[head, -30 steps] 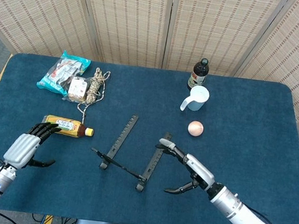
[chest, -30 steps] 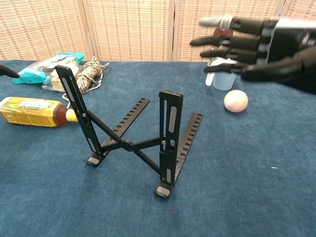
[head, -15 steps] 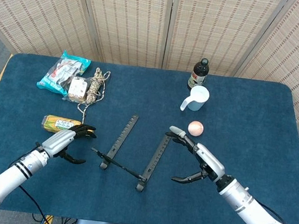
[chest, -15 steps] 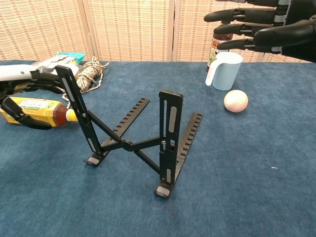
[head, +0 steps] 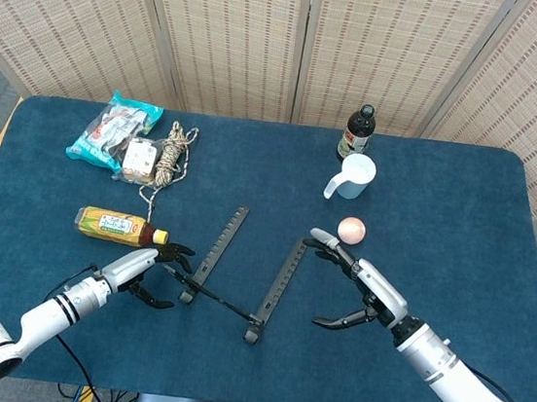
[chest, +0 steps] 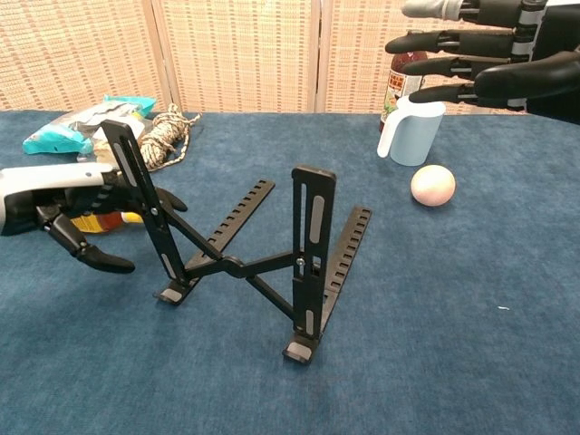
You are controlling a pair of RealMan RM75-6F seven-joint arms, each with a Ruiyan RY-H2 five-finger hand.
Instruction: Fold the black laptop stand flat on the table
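Note:
The black laptop stand (chest: 245, 263) stands unfolded in the middle of the table, both support arms raised and joined by crossed bars; from the head view it (head: 240, 276) shows as two notched rails. My left hand (head: 142, 269) has its fingers spread just left of the stand's left upright, close to it (chest: 72, 213) but holding nothing. My right hand (head: 360, 291) hovers with fingers apart to the right of the right rail, raised above the table (chest: 489, 54).
A tea bottle (head: 116, 226) lies just behind my left hand. A rope coil (head: 171, 155) and snack packets (head: 111, 128) sit at the back left. A pale blue cup (head: 353, 172), a dark bottle (head: 357, 132) and a small pinkish ball (head: 351, 230) stand at the back right.
My left hand has moved right, from beside the tea bottle up to the stand's left upright. My right hand has lifted and shifted slightly right, away from the right rail.

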